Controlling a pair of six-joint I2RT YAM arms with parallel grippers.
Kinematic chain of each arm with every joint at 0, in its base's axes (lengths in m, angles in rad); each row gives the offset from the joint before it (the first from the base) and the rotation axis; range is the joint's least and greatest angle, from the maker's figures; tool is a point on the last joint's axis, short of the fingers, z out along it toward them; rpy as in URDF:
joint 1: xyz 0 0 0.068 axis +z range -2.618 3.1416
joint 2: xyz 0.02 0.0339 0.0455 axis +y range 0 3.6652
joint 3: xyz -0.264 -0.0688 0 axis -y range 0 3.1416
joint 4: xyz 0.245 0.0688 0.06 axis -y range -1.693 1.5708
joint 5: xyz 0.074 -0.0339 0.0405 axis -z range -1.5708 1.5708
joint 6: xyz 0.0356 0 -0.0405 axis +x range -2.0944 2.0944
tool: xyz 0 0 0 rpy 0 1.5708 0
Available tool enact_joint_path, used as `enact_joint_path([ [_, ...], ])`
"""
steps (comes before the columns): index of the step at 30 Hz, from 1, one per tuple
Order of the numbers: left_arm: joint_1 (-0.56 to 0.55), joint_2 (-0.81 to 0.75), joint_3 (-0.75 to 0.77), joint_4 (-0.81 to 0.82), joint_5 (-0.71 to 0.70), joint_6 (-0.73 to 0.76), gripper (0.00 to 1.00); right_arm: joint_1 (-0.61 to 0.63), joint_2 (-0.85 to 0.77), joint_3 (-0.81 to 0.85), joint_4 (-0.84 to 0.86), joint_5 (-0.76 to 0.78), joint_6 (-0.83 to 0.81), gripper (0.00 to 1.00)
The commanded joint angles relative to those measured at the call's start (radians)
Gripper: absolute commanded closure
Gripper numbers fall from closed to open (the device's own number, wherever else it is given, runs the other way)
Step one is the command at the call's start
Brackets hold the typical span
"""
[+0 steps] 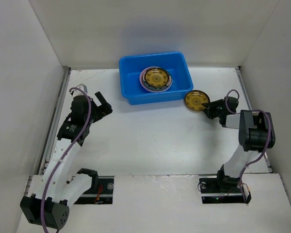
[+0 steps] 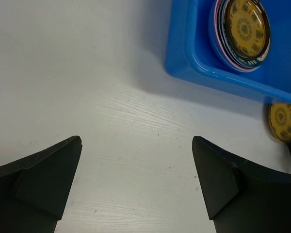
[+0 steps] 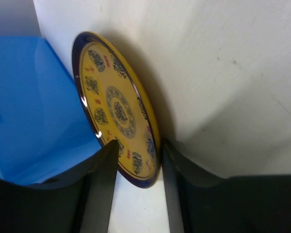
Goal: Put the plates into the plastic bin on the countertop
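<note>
The blue plastic bin [image 1: 132,95] stands at the back middle of the white countertop [image 1: 150,141]. In it lies a stack of plates [image 1: 155,78] with a yellow-gold one on top and pink and patterned rims showing under it. My right gripper [image 1: 207,108] is closing on the rim of a second yellow-gold plate [image 1: 196,100], just right of the bin. In the right wrist view this plate [image 3: 114,109] sits between the gripper's [image 3: 140,155] fingers, next to the bin wall [image 3: 29,107]. My left gripper [image 1: 105,104] is open and empty, left of the bin.
White walls close in the countertop at the back and both sides. The left wrist view shows the bin's corner [image 2: 194,53], the stack [image 2: 245,29] and the second plate [image 2: 282,121] beyond my open left gripper [image 2: 137,165].
</note>
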Motion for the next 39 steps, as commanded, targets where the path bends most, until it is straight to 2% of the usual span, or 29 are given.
enact_joint_path([
  [1,0.011,-0.025,-0.007,-0.015,-0.002,0.015,0.0,0.01,0.029,0.04,0.047,0.008,0.021,0.6],
  [5,0.016,-0.025,-0.007,-0.015,-0.002,0.015,0.0,0.01,0.024,0.036,0.039,0.008,0.026,0.85],
  [7,0.016,-0.017,-0.005,-0.015,-0.002,0.017,0.0,0.01,-0.008,0.014,0.033,0.01,0.026,0.94],
  [9,0.014,-0.005,0.003,-0.009,-0.002,0.019,0.0,-0.006,-0.058,-0.02,0.03,0.014,0.025,0.99],
  [12,0.007,0.022,0.015,0.003,-0.002,0.019,0.0,-0.038,-0.17,-0.081,-0.002,0.039,0.023,1.0],
  [17,-0.016,0.09,0.041,0.032,0.003,0.025,0.0,-0.09,-0.417,-0.118,-0.186,0.129,-0.028,1.0],
  [20,-0.032,0.111,0.049,0.045,0.003,0.025,0.0,-0.105,-0.57,-0.077,-0.353,0.238,-0.066,1.0],
  [24,-0.036,0.119,0.044,0.051,-0.002,0.02,0.0,-0.087,-0.668,0.049,-0.466,0.332,-0.11,1.0],
  [27,-0.036,0.101,0.026,0.048,-0.005,0.023,0.0,0.002,-0.622,0.204,-0.496,0.327,-0.155,1.0],
  [31,-0.027,0.06,-0.009,0.029,-0.009,0.022,0.0,0.169,-0.47,0.452,-0.561,0.315,-0.251,1.0],
  [35,-0.022,0.003,-0.045,0.0,-0.015,0.015,0.0,0.307,-0.234,0.714,-0.66,0.311,-0.356,0.99],
  [39,-0.019,-0.057,-0.076,-0.044,-0.04,0.012,0.0,0.369,0.016,0.932,-0.748,0.26,-0.394,1.0],
])
